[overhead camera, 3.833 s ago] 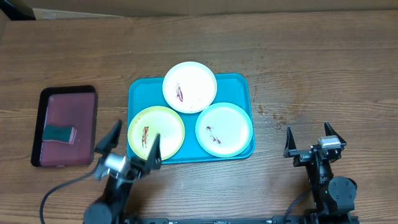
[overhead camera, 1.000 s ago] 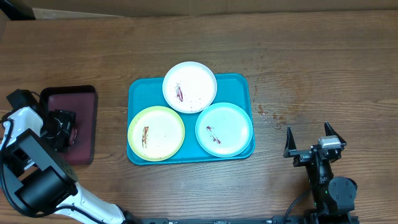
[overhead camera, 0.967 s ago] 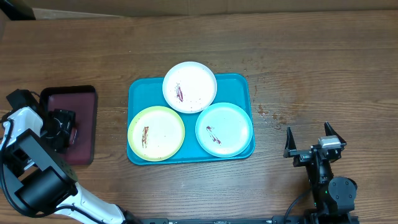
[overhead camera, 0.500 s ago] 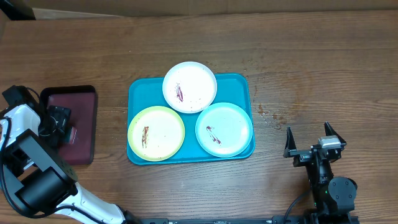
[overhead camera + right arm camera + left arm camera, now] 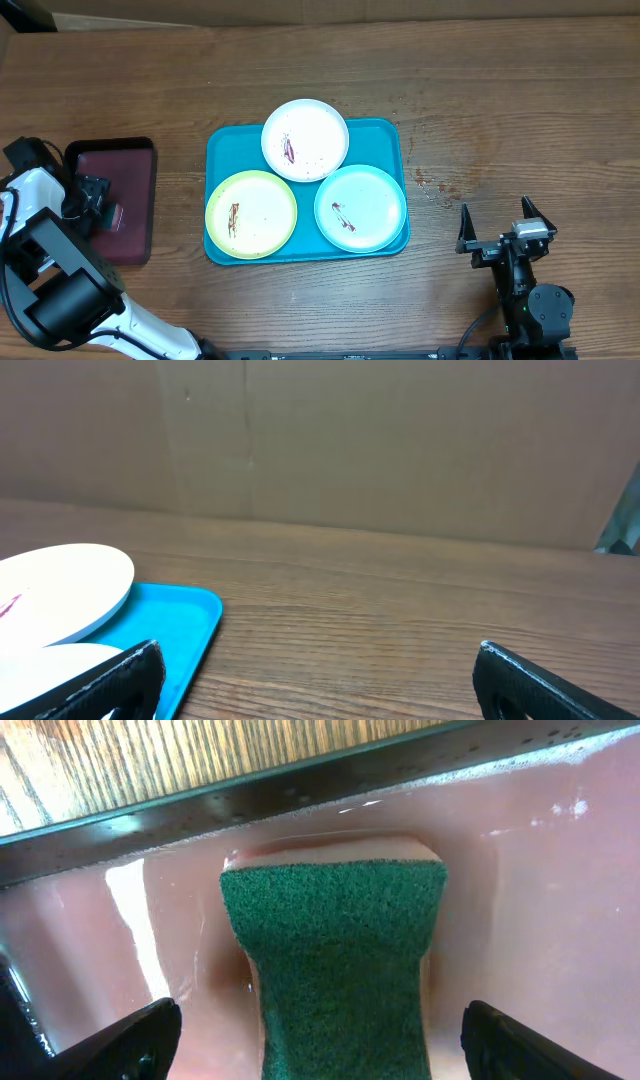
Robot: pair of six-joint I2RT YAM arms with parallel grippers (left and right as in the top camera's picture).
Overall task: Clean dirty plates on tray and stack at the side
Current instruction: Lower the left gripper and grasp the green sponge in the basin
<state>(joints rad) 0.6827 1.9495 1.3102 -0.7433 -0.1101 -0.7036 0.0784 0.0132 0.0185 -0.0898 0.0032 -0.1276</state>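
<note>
1. A large turquoise-blue rectangular plastic tray (image 5: 386,136) with rounded corners lies at the middle of the brown wooden table (image 5: 500,90).
2. Three small round plastic plates sit on it: a white plate (image 5: 305,140) at the far edge, reaching past the rim, a yellow-green plate (image 5: 251,213) at the near left, and a pale mint green plate (image 5: 360,207) at the near right. Each carries dark red smears.
3. The white plate's near edge meets both other plates. Whether it lies over them cannot be told.
4. A smaller black-rimmed maroon tray (image 5: 135,195) lies left of the turquoise one and apart from it.
5. The left gripper (image 5: 95,200) hangs over the maroon tray. In the left wrist view, the gripper (image 5: 325,1045) has its jaws spread wide, one on each side of a green scouring sponge (image 5: 335,950) lying flat on the glossy maroon surface. Neither finger touches the sponge, so nothing is grasped.
6. The right gripper (image 5: 495,228) is at the near right of the table, well apart from the turquoise tray. Its jaws are released and empty, and the right wrist view shows them (image 5: 330,685) spread, with the tray's corner and the white plate at the left.
</note>
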